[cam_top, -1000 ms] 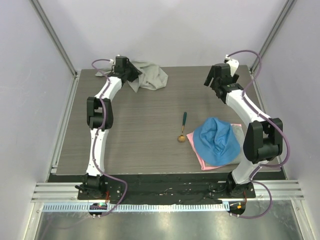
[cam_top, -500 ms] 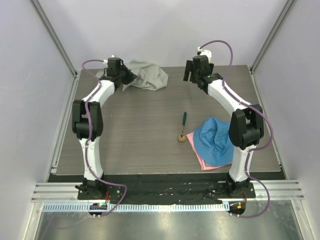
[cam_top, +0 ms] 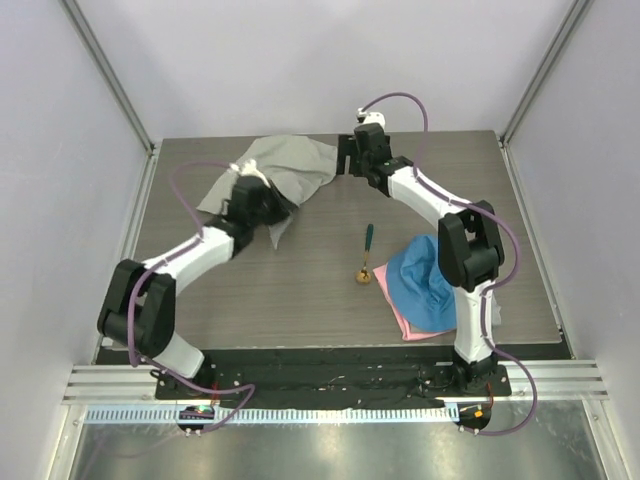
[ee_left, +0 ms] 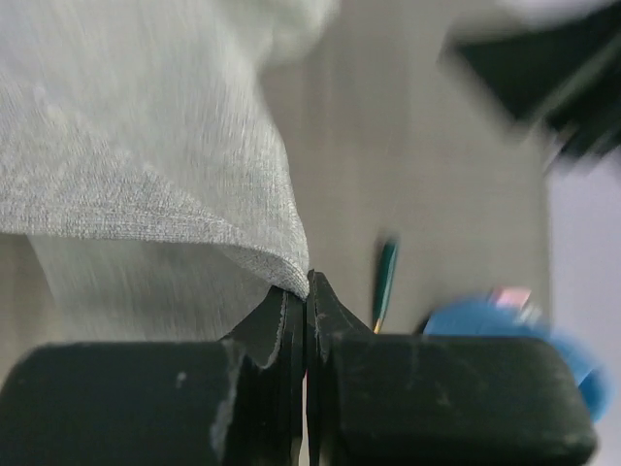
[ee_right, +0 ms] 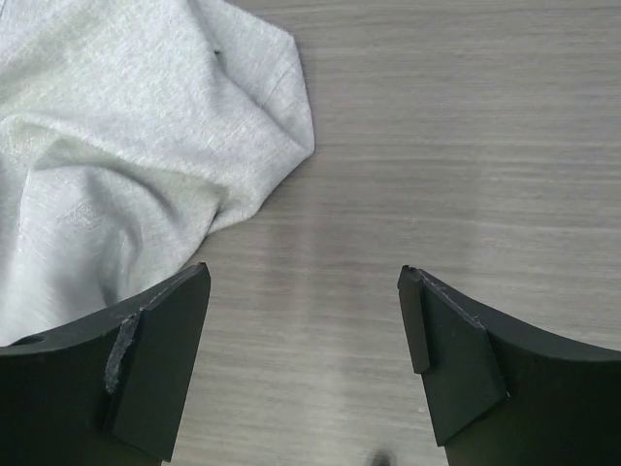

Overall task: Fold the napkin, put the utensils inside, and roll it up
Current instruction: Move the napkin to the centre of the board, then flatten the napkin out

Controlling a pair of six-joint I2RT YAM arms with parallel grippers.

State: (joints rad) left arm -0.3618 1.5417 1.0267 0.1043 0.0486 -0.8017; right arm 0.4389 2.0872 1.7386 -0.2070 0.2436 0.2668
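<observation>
the large light grey square napkin of thin soft cloth (cam_top: 285, 170) is lying rumpled on the far-left part of the dark wood-grain desk (cam_top: 300, 290), its bulk stretching from the left side towards the far middle, and it is not yet folded. the left gripper (cam_top: 272, 212) is pinching the cloth's near edge: in the left wrist view its fingers (ee_left: 277, 320) are pressing fully together on a hem of the napkin (ee_left: 146, 146), which is draping up and away from them. the right gripper (cam_top: 344, 160) is hovering at the cloth's far-right corner, its fingers (ee_right: 160, 330) standing wide apart, holding nothing and sitting over bare desk; in that view the napkin (ee_right: 126, 126) is lying up and to the left of the gap, just beside the left finger, though whether that finger is brushing the fabric is hard to tell. so the right arm is the nearer one to that loose corner, and it is probably needing a short shift leftward before it closes. the small spoon with a slim dark green handle and gold-brass bowl (cam_top: 366, 252) is lying apart from the napkin near the desk's middle, its long axis running near to far with the bowl towards the bases, just beside a crumpled blue cloth (cam_top: 425, 285) that is resting on a pink cloth (cam_top: 400, 320).
</observation>
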